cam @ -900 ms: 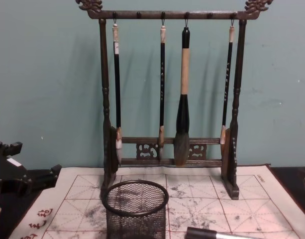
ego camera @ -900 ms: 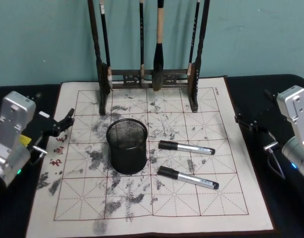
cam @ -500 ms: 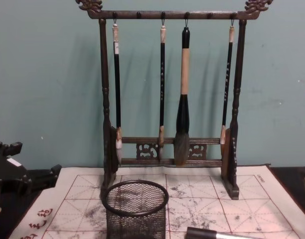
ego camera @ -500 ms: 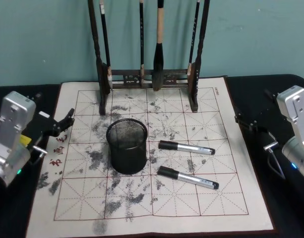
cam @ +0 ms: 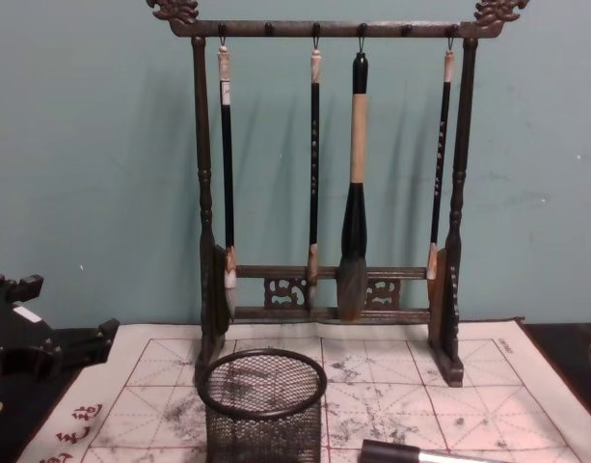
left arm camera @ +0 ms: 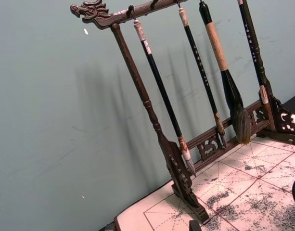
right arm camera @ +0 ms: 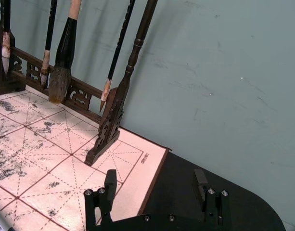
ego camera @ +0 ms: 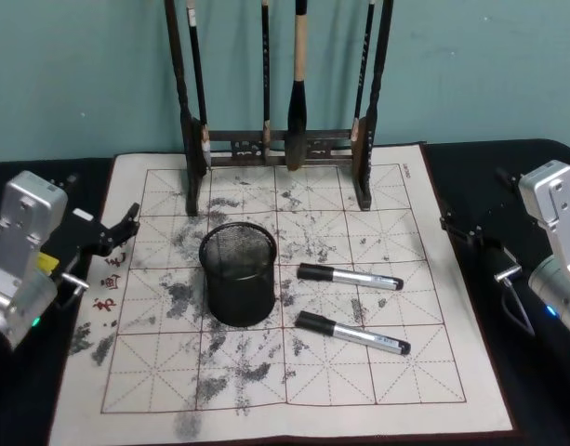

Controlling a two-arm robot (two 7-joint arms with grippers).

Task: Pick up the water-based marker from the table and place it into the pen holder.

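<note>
– Where is the marker?
– A black-capped silver marker [ego camera: 350,277] lies on the ink-stained gridded mat [ego camera: 433,372], near the right of the round black wire-mesh pen holder [ego camera: 238,279]. A second marker [ego camera: 352,334] lies nearer the robot.
– And the grippers?
– The left gripper [ego camera: 122,230] is at the mat's left edge and the right gripper [right arm camera: 155,175] at its right edge. Both have wide, empty jaws.

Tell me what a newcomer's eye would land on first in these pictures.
The tall carved brush rack, four brushes hanging from it, dominates the back. In front, on the ink-smudged grid mat, stands the black mesh pen holder, with two markers lying to its right. The left gripper and right gripper hover open at either side.
</note>
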